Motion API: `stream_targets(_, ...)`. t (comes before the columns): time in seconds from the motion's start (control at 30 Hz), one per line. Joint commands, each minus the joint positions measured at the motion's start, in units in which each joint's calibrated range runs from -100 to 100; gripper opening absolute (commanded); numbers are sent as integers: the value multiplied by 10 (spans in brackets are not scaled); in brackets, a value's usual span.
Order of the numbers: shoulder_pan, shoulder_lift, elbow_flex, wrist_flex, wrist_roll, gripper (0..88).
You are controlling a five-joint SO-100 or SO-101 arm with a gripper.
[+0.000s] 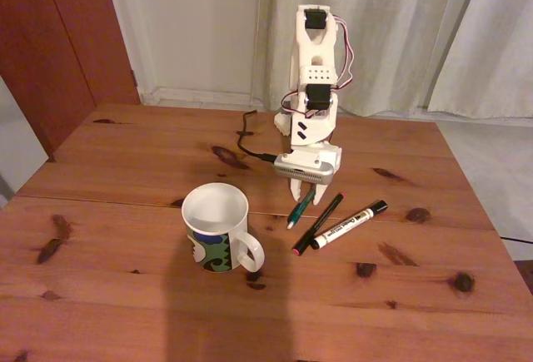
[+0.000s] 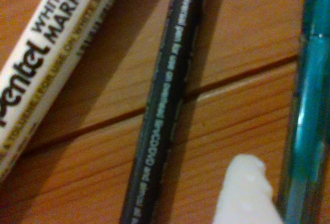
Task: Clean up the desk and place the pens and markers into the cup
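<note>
Three sticks were noted at the jaws: teal pen point(image 1: 301, 208) between them, black pen point(image 1: 318, 222) just beside. Jaws were seen parted, nothing gripped; the neighbour could be nudged.

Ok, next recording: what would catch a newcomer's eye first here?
Probably the white arm at the far side of the desk, bent down with its gripper over the upper end of the teal-green pen. Next, the white mug with a blue-and-green band, standing empty near the middle. To its right in the fixed view lie the black pen and the white marker, fanned out beside the teal one.
</note>
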Motion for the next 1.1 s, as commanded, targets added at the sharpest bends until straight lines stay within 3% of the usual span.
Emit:
stream_targets(0.0,-4,-2,4,-9,4,104)
stream_targets(0.13,-1,-2,6,-9,16,0)
stream_targets(0.67,2,-93,4,-7,22,8)
stream_targets(1.07,43,-266,21,-8,75,8)
